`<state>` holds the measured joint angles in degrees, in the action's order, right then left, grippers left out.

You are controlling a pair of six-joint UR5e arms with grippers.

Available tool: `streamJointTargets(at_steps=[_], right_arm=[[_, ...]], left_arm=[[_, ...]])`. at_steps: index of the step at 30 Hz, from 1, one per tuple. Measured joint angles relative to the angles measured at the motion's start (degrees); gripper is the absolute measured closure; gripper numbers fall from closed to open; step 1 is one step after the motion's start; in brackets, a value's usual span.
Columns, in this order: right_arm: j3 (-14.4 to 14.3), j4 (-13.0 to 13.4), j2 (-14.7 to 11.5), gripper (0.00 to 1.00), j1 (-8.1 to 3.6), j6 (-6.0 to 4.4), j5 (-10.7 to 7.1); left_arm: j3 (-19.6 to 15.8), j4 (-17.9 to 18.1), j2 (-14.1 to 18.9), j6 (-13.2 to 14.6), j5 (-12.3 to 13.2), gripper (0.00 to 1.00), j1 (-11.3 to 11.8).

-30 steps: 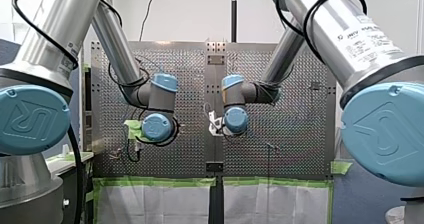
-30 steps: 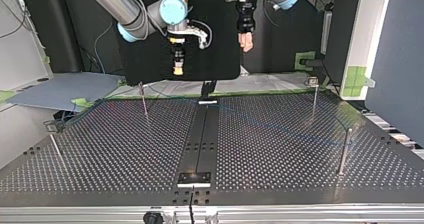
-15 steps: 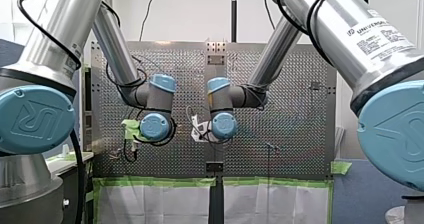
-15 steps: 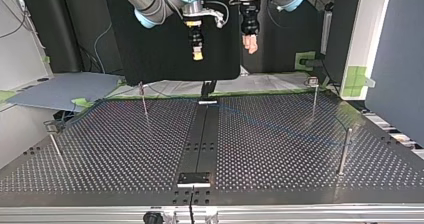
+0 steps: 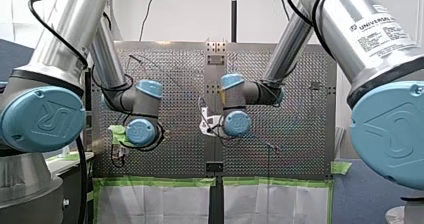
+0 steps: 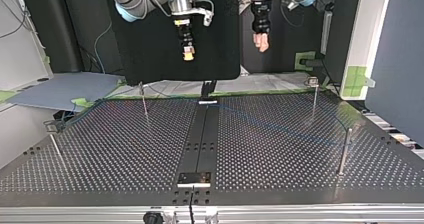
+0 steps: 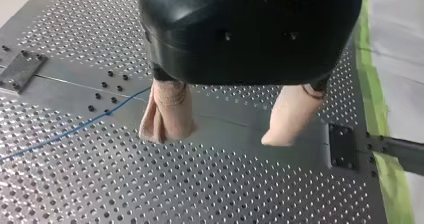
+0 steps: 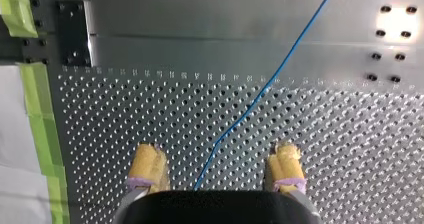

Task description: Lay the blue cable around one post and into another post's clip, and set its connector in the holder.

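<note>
Top view: left hand (image 6: 261, 45), right hand (image 6: 188, 55) well above table (image 6: 280, 156)

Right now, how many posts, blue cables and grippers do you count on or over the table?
Posts: 4
Blue cable: 1
Grippers: 2, my left gripper and my right gripper
Total: 7

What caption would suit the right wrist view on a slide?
Right gripper, open, yellow pads apart, above the perforated table; the blue cable lies on the table beneath it.
</note>
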<state>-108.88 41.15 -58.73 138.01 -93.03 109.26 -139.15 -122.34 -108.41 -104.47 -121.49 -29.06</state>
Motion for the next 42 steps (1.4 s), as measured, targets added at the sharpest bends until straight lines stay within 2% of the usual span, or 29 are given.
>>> streamJointTargets(at_steps=[5, 8, 12, 17, 22, 27, 31, 42], right_arm=[[-2.4, 2.4, 0.0, 0.05, -2.36, 0.16, -2.37], [-3.4, 3.9, 0.1, 0.05, -3.88, 0.37, -3.88], [-3.8, 6.1, 0.2, 0.05, -5.61, 0.58, -6.15], [-3.8, 8.5, 0.2, 0.05, -5.95, 1.22, -8.58], [-3.8, 9.3, 0.3, 0.05, -5.77, 1.63, -11.05], [-3.8, 9.2, 0.3, 0.05, -5.49, 1.51, -13.38], [-3.9, 9.0, 0.3, 0.05, -5.44, 1.33, -14.03], [-3.8, 6.3, 0.2, 0.05, -6.07, 1.65, -14.23]], left_arm=[[0.9, 1.0, 0.0, -1.6, 2.6, 0.00, 2.5], [1.6, 1.3, 0.0, -3.0, 4.1, 0.00, 3.2], [2.3, 1.7, 0.0, -4.9, 6.1, 0.00, 2.4], [4.0, 1.2, 0.0, -6.2, 7.8, 0.00, 0.2], [5.3, 0.7, 0.0, -7.0, 6.3, 0.00, -2.1], [5.5, 0.8, -0.1, -5.9, 4.0, 0.00, -4.6], [5.5, 0.8, 0.0, -3.8, 1.7, 0.00, -6.4], [5.5, -1.7, 0.0, -1.4, -3.4, 0.00, -7.1]])
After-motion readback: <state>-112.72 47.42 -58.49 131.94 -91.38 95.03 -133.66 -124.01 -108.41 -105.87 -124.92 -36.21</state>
